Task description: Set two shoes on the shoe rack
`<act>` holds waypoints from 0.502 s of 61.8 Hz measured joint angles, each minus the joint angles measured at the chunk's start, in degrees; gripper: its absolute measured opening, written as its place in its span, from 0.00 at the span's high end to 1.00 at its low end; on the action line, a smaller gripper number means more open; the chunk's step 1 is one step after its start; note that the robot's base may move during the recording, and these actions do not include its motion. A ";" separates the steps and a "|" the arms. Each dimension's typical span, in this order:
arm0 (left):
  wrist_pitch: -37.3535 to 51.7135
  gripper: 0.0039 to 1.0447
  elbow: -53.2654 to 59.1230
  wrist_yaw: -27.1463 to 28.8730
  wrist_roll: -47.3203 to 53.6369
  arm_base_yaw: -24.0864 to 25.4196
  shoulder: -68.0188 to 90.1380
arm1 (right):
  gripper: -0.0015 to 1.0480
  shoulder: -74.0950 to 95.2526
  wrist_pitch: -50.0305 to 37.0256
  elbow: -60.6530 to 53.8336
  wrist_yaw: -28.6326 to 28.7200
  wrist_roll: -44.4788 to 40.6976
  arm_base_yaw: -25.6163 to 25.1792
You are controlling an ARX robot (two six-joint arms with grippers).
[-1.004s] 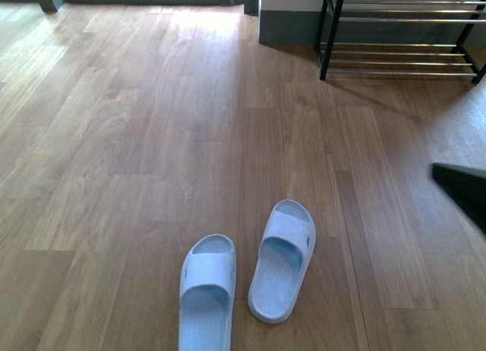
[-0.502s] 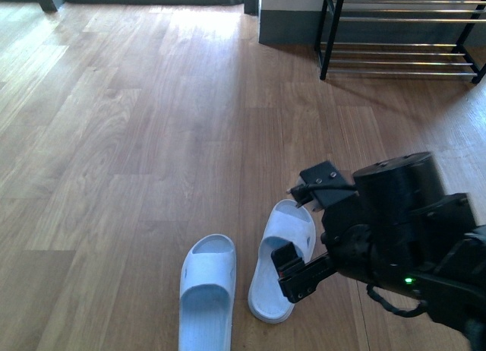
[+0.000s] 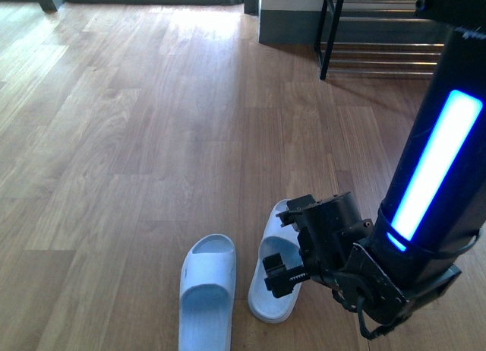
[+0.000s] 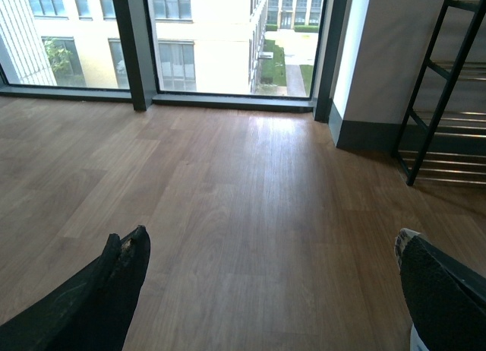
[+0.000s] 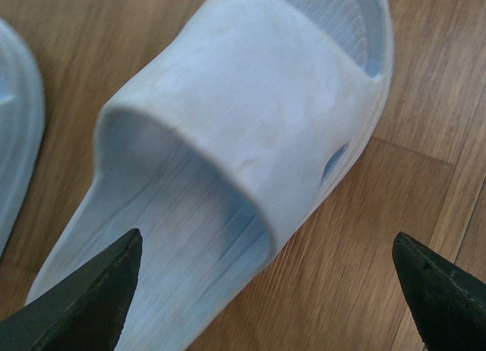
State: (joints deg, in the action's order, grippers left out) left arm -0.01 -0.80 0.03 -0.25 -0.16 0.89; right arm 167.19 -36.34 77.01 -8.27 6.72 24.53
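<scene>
Right slide (image 3: 269,299): on floor (image 3: 137,138), 6 o'clock; left slide (image 3: 206,286) just beside it. Right gripper (image 3: 291,241): open, jaws flanking the slide by its strap. Left gripper (image 4: 273,286): open, empty. Rack (image 3: 332,32): 1 o'clock, well apart. Handling: lower squarely, pinch across strap, then lift.

Two slippers lie side by side on the floor (image 3: 152,138). Just left of the right slipper (image 3: 264,304), slightly nearer the camera, lies the left slipper (image 3: 206,290). The right gripper (image 5: 266,294) sits directly above the right slipper, straddling its strap. The shoe rack (image 3: 380,55) stands well behind it, to the right.
</scene>
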 joint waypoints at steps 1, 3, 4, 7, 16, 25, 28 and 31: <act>0.00 0.09 0.00 0.00 0.00 0.00 0.00 | 0.12 0.17 0.15 0.35 0.00 -0.02 -0.09; 0.00 0.09 0.00 0.00 0.00 0.00 0.00 | 0.17 0.79 0.52 1.29 0.04 0.04 -0.24; 0.00 0.09 0.00 0.00 0.00 0.00 0.00 | 0.19 0.94 0.68 1.55 0.09 0.13 -0.28; 0.00 0.09 0.00 0.00 0.00 0.00 0.00 | 0.25 1.49 1.51 2.45 0.59 0.59 -0.48; 0.00 0.09 0.00 0.00 0.00 0.00 0.00 | 0.45 2.51 2.60 3.41 2.19 1.38 -0.96; 0.00 0.09 0.00 0.00 0.00 0.00 0.00 | 0.65 2.89 2.58 3.45 2.95 1.40 -1.33; 0.00 0.09 0.00 0.00 0.00 0.00 0.00 | 0.72 2.91 2.45 3.39 2.99 1.40 -1.38; 0.00 0.09 0.00 0.00 0.00 0.00 0.00 | 0.78 2.91 1.88 3.08 2.93 1.44 -1.55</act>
State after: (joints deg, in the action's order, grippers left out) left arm -0.01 -0.80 0.03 -0.25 -0.16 0.89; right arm 170.10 -34.46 80.09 -5.34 8.16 22.98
